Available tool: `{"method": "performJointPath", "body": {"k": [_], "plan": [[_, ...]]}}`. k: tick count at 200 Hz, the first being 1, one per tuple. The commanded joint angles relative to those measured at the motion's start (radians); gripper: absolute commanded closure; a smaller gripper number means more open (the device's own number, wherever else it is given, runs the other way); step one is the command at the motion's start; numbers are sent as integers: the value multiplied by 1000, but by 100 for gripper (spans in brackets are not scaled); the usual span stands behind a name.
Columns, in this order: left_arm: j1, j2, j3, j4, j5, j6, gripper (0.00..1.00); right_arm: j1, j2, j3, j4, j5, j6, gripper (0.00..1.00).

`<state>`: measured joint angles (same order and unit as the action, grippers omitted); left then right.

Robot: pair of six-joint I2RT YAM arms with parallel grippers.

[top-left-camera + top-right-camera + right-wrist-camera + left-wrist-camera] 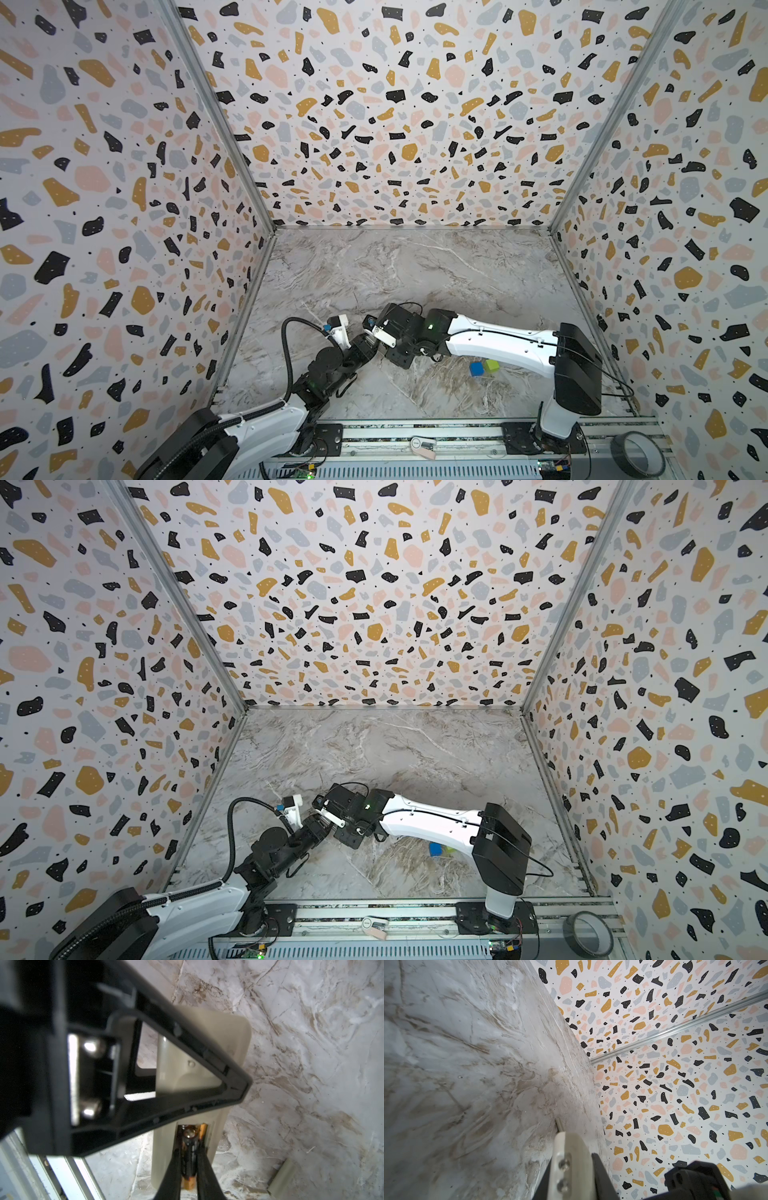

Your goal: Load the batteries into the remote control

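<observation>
Beneath the right wrist camera only, right claw (190, 1148) pinches a battery (189, 1159) in the remote control (234, 1039), left claw (590, 1159) holding the remote control.

**Left wrist view:** the left gripper (591, 1159) is blurred and cut off by the picture's edge.

**Right wrist view:** the left gripper's blurred black finger (187, 1039) crosses the remote control (228, 1028), covering the middle. In the remote control's recess, the battery (188, 1159) is masked on both sides by the pinching right gripper (190, 1147). A copper glint (202, 1129) next to it is too narrow to identify. Beside the remote control, a cream strip (280, 1178) is too blurred to name.

**Both top views:** the meeting wrists (399, 332) (345, 808) hide the remote control.
</observation>
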<state>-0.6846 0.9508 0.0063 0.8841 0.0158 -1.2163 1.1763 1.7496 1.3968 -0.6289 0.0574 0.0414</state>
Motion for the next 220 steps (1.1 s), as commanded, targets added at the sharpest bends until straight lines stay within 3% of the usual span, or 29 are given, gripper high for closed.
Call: {"method": "performJointPath", "body": {"k": [1,105,153,220], "plan": [[-12,-13,-63,202,24,-15,100,15,22,18,0,-40,8,81],[-15,11,-66,233,24,-25,100,17,7,14,7,-50,6,82],[-15,4,-70,229,21,-26,100,17,8,19,7,-56,3,89],[-15,0,-68,233,23,-25,100,23,16,25,2,-59,2,84]]}}
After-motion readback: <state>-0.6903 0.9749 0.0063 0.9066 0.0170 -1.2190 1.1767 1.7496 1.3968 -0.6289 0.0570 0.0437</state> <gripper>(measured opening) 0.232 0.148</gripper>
